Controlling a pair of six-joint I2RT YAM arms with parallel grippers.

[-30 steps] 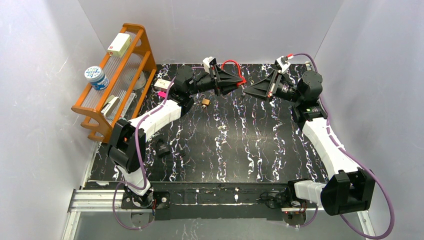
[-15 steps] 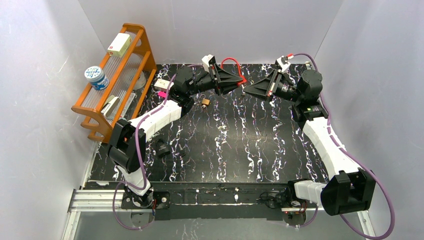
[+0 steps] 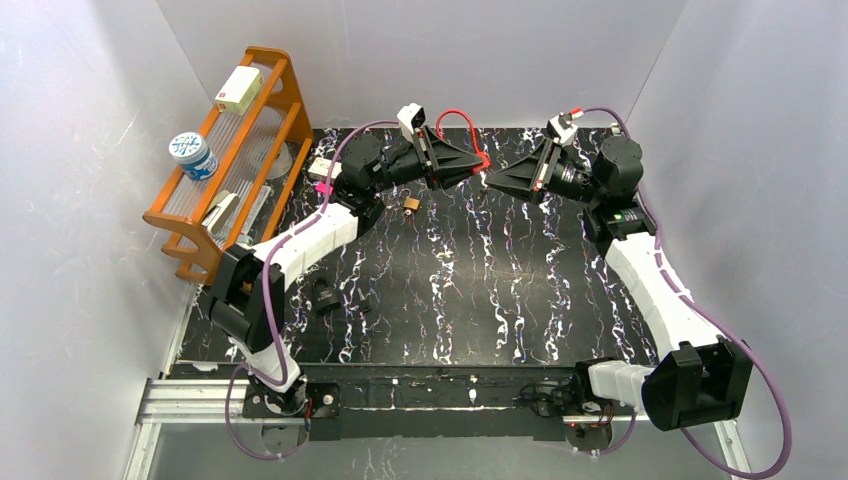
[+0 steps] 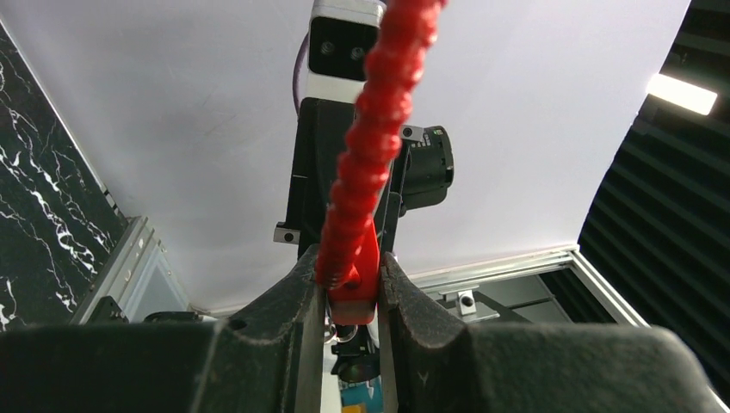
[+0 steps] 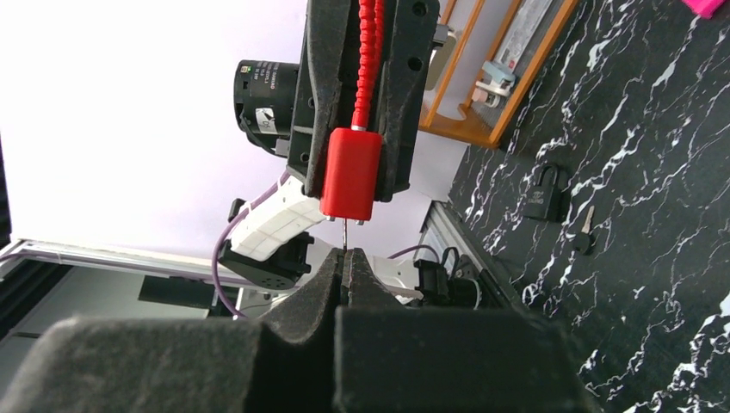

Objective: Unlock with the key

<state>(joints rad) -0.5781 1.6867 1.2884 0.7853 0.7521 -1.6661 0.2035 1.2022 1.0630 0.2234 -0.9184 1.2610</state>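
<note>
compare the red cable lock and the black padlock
The red cable lock is clamped in the left gripper; the black padlock lies on the table. The red lock's cable is long, the black padlock's shackle short. The right gripper holds a key at the red lock; a loose key lies beside the black padlock.

Black marbled table (image 3: 470,290): brass padlock (image 3: 411,204), black padlock (image 3: 326,294) (small key (image 3: 364,306) just beside).

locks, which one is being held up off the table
The red cable lock, clamped in the left pincer in mid-air. The small brass padlock and the black padlock both lie loose on the table.
</note>
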